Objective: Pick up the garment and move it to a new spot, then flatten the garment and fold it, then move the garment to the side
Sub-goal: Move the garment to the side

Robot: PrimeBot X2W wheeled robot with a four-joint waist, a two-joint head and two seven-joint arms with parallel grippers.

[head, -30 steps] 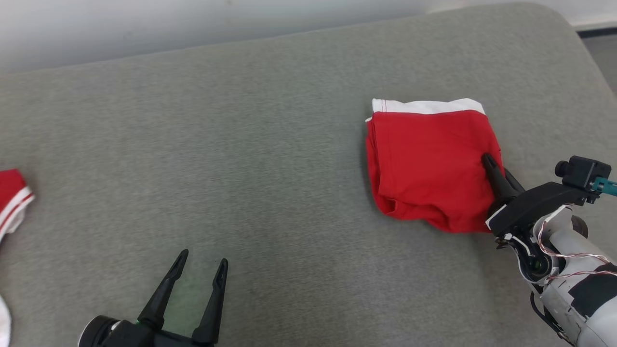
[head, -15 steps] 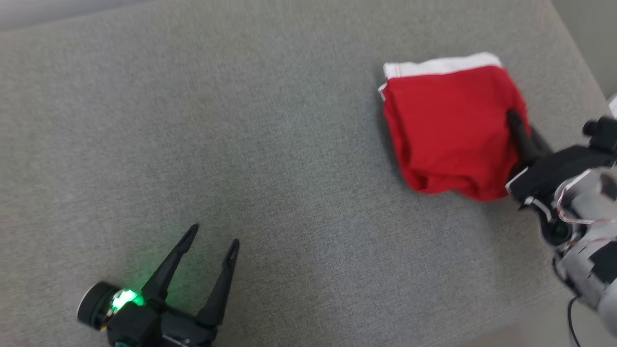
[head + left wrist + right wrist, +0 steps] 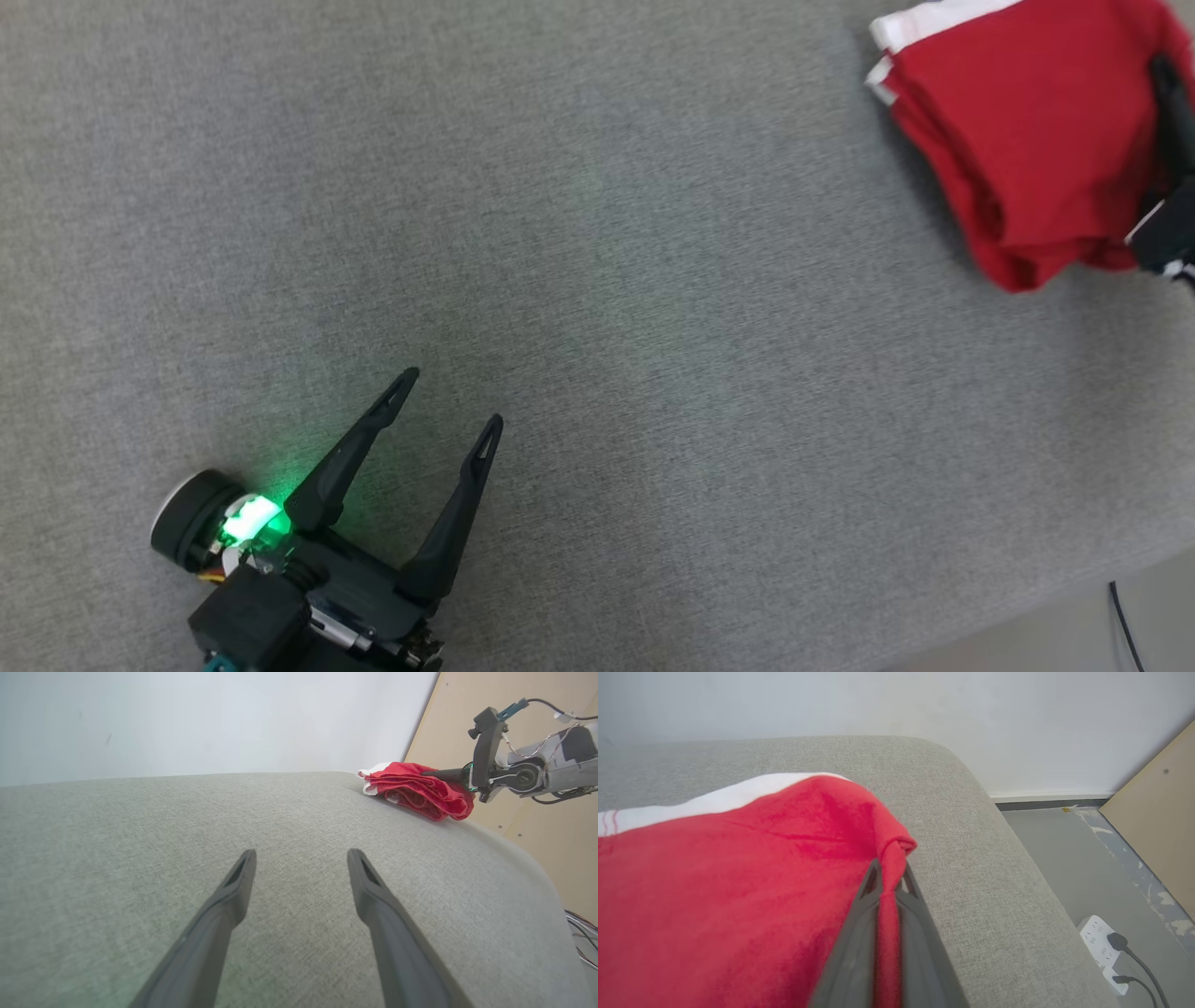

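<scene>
Tabletop (image 3: 597,280), grey and fabric-covered, carries the folded red garment (image 3: 1027,140), which lies near the far right corner, close to the rounded edge. The step in hand looks like the last one: shifting the folded garment aside. The right end effector (image 3: 888,868) is closed on a pinch of the garment's right edge, with red cloth caught between its fingers (image 3: 859,933). The left end effector (image 3: 453,399) stands open over bare tabletop, well apart from the garment and holding nothing. Slide low so the stacked layers travel together and stop short of the edge. Then open and back out along the fingers, so the fold is not flicked open.
</scene>
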